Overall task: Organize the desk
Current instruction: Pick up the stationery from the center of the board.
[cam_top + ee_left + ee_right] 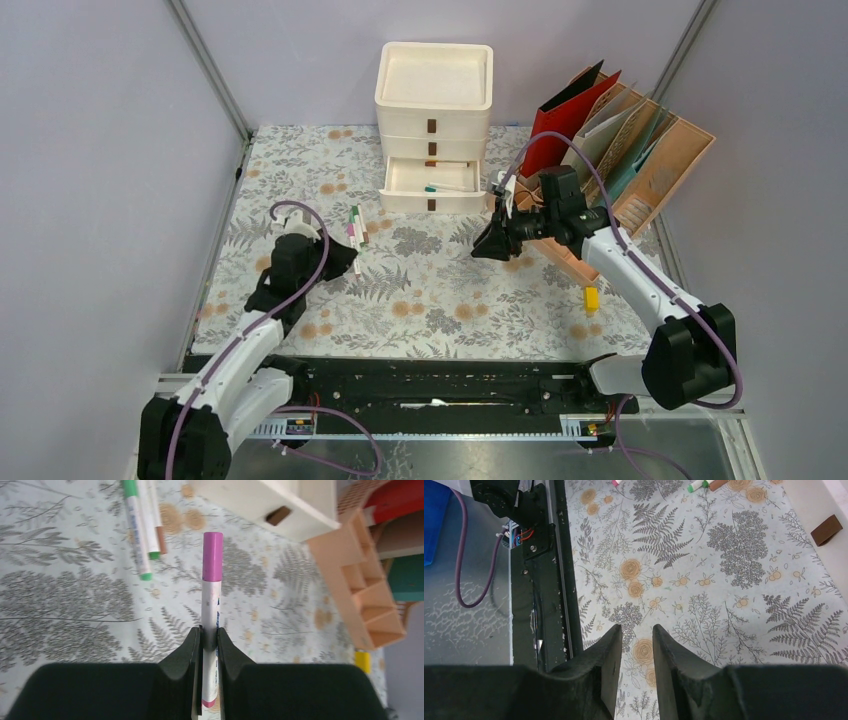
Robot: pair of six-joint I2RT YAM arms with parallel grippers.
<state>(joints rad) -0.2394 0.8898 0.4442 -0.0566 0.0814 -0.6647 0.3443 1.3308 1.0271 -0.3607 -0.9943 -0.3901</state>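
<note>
desk (420,290) w/ matte fern-and-flower cloth is filling the cell, metal rails (212,75) round it, plain grey walls (100,150) behind. Cream boxy drawer unit (435,100) is sitting far centre, bottom drawer (430,182) out; peach slotted file rack (655,165) far right. Left gripper (209,632) is clamping a white cylindrical marker w/ pink cap (212,570). Right gripper (637,645) is hovering over desk, fingers slightly apart, nothing btwn.

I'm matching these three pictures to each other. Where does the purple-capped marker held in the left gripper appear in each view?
Top external: the purple-capped marker is left of centre, in the left gripper, beside the loose markers.
Left wrist: centre, pointing up the picture.
Right wrist: only a pink tip at the top edge, probably this marker.
Shared landmark: brown drawer handle.
</note>
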